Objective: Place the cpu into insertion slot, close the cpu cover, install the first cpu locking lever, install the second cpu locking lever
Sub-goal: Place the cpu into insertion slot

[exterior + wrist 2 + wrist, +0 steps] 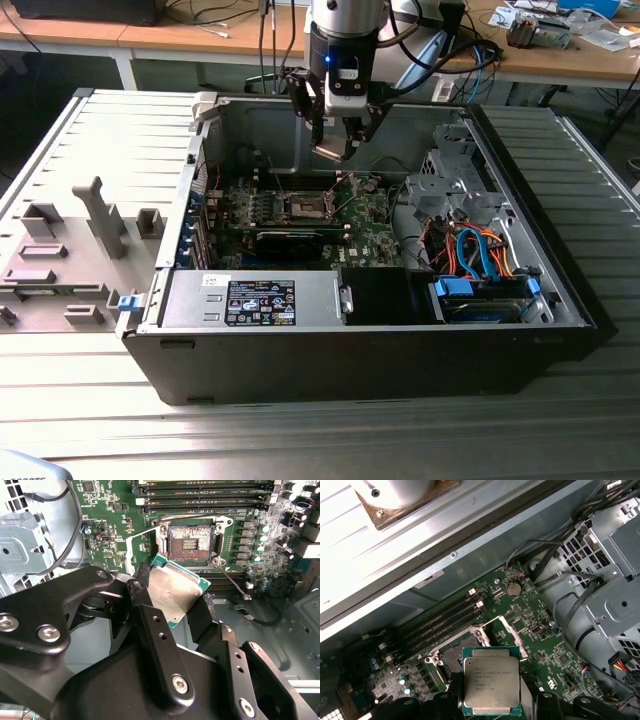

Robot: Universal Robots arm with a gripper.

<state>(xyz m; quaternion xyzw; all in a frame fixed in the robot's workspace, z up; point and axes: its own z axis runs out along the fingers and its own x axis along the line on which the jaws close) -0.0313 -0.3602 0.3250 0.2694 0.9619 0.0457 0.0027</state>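
My gripper [335,140] hangs inside the open computer case, above the green motherboard [375,235]. It is shut on the cpu [330,152], a flat square chip with a dull silver top and green rim. Both wrist views show the cpu [175,592] [491,682] pinched at two opposite edges by the black fingers [145,592]. The insertion slot [191,542] [455,655] [303,207] lies uncovered below the chip, a gap away, its dark contact field exposed. The cpu cover [511,636] stands swung up beside the slot. A thin wire lever [232,580] juts out from one slot corner.
Long black memory slots [205,492] run beside the slot. A grey drive cage [450,185] and orange and blue cables [480,255] fill the case on the exterior view's right. A power supply [255,300] sits at the front. Grey fixtures [100,215] stand outside the case on the exterior view's left.
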